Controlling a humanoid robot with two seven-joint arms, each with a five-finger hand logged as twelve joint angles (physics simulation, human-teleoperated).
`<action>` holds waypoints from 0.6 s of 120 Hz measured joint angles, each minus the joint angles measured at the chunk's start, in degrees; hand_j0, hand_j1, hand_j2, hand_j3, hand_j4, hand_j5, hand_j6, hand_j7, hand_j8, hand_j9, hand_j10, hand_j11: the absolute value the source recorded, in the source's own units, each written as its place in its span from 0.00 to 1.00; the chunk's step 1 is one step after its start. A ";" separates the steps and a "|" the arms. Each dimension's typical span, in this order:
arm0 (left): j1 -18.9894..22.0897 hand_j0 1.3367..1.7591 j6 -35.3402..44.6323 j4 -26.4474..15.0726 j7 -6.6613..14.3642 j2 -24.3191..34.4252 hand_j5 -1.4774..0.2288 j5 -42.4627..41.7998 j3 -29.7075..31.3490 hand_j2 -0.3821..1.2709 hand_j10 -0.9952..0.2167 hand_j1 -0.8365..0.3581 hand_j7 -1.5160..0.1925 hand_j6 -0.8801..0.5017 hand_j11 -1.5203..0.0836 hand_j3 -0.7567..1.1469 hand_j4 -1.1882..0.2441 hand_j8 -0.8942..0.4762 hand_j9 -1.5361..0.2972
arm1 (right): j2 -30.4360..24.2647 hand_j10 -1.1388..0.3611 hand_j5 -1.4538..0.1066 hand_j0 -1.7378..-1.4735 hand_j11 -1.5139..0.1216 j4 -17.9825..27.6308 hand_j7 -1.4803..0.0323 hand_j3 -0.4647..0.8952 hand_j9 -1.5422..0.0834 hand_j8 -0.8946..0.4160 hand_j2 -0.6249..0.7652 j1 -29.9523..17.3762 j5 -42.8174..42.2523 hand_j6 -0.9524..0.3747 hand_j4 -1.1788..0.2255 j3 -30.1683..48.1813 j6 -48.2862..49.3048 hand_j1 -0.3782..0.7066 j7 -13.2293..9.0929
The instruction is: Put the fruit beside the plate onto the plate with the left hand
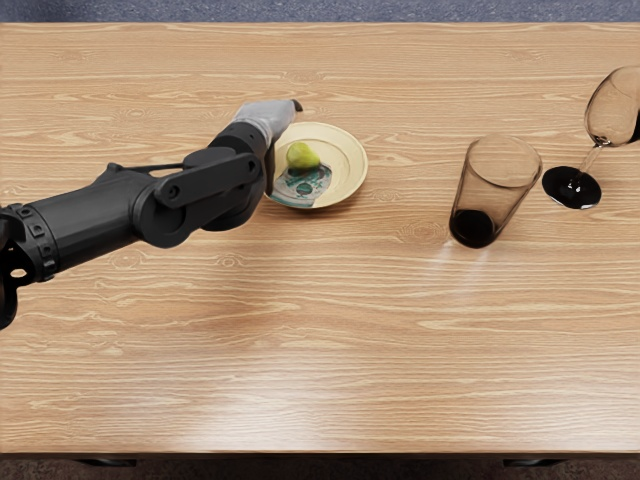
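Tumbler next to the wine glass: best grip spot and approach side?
Wrap the tumbler around its mid wall: it stands on its base, with smooth tall sides and an open top. Come from its left or front, probably, since the wine glass stands close on its right.

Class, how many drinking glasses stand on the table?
2: a tumbler right of the plate, and a wine glass by the right edge, partly cut off. None appears hidden.

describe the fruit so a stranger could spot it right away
On the light wooden table, find the round cream plate left of centre, by the grey robot hand. On it sits the small yellow-green fruit, the only rounded, bright thing there.
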 joint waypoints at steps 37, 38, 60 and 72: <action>0.80 0.76 -3.75 -18.12 0.47 19.65 0.83 -14.24 -9.52 0.24 0.78 0.95 0.85 0.61 0.91 0.40 0.80 0.62 0.81 | 0.00 0.76 0.93 0.30 0.93 0.00 0.98 0.34 0.95 0.68 0.45 0.00 0.00 0.72 0.84 -0.01 0.00 0.03 -0.01; 1.12 0.76 -3.79 -18.86 0.48 20.34 0.83 -14.45 -9.67 0.24 0.79 0.95 0.85 0.61 0.91 0.40 0.80 0.62 0.81 | 0.00 0.76 0.93 0.30 0.93 0.00 0.98 0.34 0.95 0.68 0.45 0.00 0.00 0.72 0.84 -0.01 0.00 0.03 -0.01; 4.37 0.76 -4.65 -32.60 0.49 32.61 0.84 -17.33 -11.26 0.24 0.80 0.96 0.86 0.61 0.92 0.40 0.81 0.63 0.82 | 0.00 0.76 0.93 0.30 0.93 0.00 0.98 0.34 0.95 0.68 0.45 0.00 0.00 0.72 0.84 -0.01 0.00 0.03 0.00; 4.39 0.76 -6.91 -36.40 0.38 35.33 0.85 -19.32 -11.50 0.24 0.80 0.97 0.87 0.62 0.93 0.40 0.81 0.63 0.82 | 0.00 0.76 0.93 0.30 0.93 0.00 0.98 0.34 0.95 0.68 0.45 0.00 0.00 0.72 0.84 -0.01 0.00 0.03 0.00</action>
